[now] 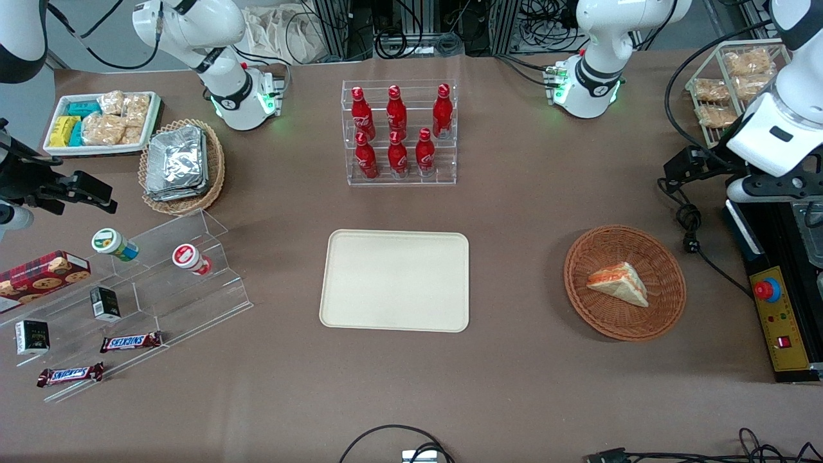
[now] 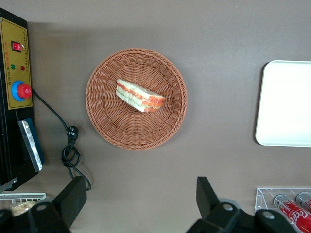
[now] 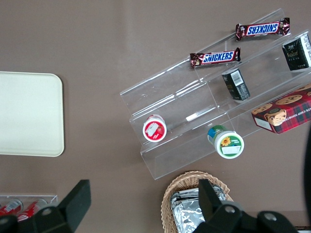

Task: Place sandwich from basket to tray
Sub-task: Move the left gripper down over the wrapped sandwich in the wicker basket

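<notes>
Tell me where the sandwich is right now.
The sandwich lies in the basket, toward the working arm's end of the table, beside the tray. The open gripper hangs above the table beside the basket.

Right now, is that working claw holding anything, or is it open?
Left gripper: open and empty, up above the table beside the wicker basket; the sandwich lies in the basket, untouched.

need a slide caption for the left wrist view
Open gripper hovers above the wicker basket holding a triangular sandwich, with the empty cream tray alongside.
</notes>
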